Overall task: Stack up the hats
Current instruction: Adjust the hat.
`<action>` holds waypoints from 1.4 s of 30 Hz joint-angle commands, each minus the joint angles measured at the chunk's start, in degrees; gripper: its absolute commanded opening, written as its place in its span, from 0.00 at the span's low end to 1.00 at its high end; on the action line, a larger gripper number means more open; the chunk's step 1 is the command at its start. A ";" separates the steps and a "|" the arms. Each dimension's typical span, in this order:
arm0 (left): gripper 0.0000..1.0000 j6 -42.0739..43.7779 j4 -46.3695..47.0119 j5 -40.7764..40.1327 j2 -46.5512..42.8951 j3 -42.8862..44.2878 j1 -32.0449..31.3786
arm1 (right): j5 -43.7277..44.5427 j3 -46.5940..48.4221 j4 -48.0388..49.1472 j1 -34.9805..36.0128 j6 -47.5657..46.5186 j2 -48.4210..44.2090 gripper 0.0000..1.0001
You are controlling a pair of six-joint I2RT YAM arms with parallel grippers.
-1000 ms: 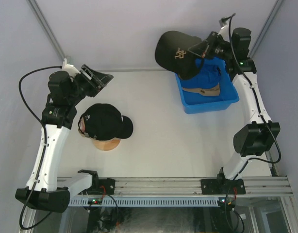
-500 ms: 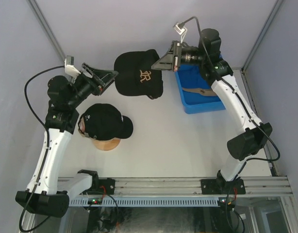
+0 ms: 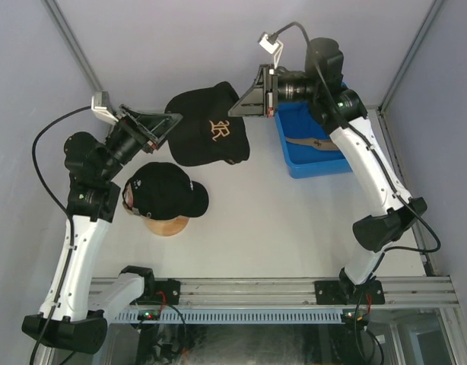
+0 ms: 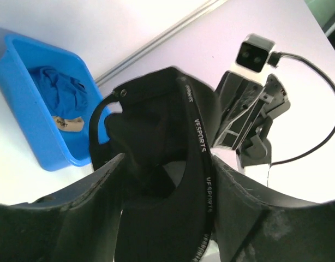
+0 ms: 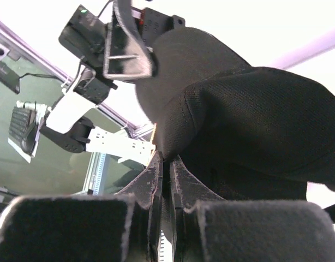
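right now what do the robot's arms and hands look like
The left arm and right arm have white shells with black joints, thin black cables looping alongside. The left hand and right hand are black and wedge-shaped, each with a small white camera.

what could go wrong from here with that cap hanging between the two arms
The right gripper pinches only the edge of the black logo cap; it could slip. The open left gripper at the cap's opening may grab just loose fabric. Lowering it could knock the black cap on the wooden stand askew.
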 commanded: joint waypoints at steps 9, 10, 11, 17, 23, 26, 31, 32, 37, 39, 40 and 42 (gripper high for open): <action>0.22 -4.22 14.25 6.78 0.95 -4.49 -2.14 | -4.30 12.41 -3.83 0.74 -1.82 5.10 0.00; 0.14 -4.95 15.92 7.00 1.04 -4.91 -2.25 | -4.05 12.68 -4.18 0.67 -1.83 5.44 0.00; 0.04 -5.54 17.23 6.77 1.03 -5.42 -2.37 | -3.58 13.21 -4.76 0.60 -1.96 5.91 0.00; 0.00 -7.95 19.30 -1.97 -1.25 -9.71 -3.17 | 6.20 18.27 -10.83 -0.87 -1.82 8.65 0.08; 0.00 -13.60 17.33 -21.27 -4.67 -13.94 -6.22 | 17.57 2.96 -2.35 -3.54 3.14 -0.19 0.36; 0.00 -15.73 17.05 -30.98 -5.65 -14.46 -9.16 | 22.58 -7.56 4.55 -4.37 6.68 -6.69 0.47; 0.00 -17.79 16.44 -46.20 -4.89 -12.99 -16.49 | 27.20 -22.01 13.36 -3.75 10.16 -15.72 0.49; 0.00 -18.13 16.44 -48.96 -4.64 -12.70 -18.02 | 27.64 -25.03 15.66 -3.33 11.43 -17.50 0.50; 0.00 -21.63 17.71 -62.58 -3.09 -11.72 -25.86 | 28.54 -38.16 25.91 -1.18 16.71 -23.37 0.51; 0.00 -22.05 19.04 -68.27 -2.60 -11.30 -28.45 | 27.91 -42.24 30.19 -0.39 18.70 -24.15 0.51; 0.00 -22.84 19.09 -70.18 -2.31 -10.85 -29.52 | 27.29 -43.98 32.69 -0.04 19.89 -24.27 0.51; 0.00 -25.56 19.11 -73.82 -1.46 -10.37 -31.40 | 26.09 -47.63 39.12 0.63 22.61 -23.98 0.52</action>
